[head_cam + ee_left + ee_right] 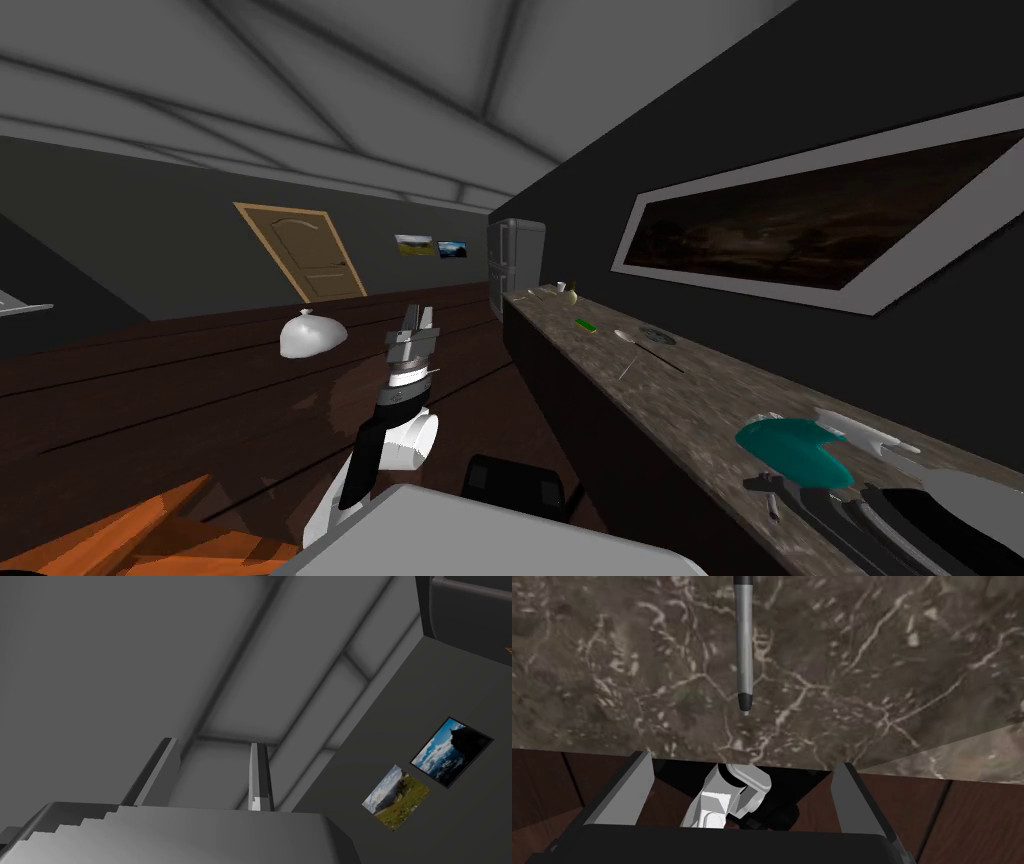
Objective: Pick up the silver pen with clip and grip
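Slim silver pen with dark tip [743,651] lies flat on brown veined marble table [887,651], tip toward near edge. Clip probably out of frame. Right gripper [743,762] short of pen, off table edge, fingers wide open, empty. Left gripper [420,320] raised well apart, fingers narrowly parted, empty. Risk: round barrel rolls under blade contact and drops off edge; low approach strikes table rim.

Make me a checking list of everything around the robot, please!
Surface: brown veined stone counter, long and narrow.
Job's things: silver pen with dark tip, lying flat on the counter ahead of the right gripper.
Clutter: teal rounded thing, small green thing, both on the counter.
Grippers: right gripper open, empty; left gripper raised, open, empty.
Cables: nothing seen.
Surroundings: dark wooden floor, tan door, grey fridge.
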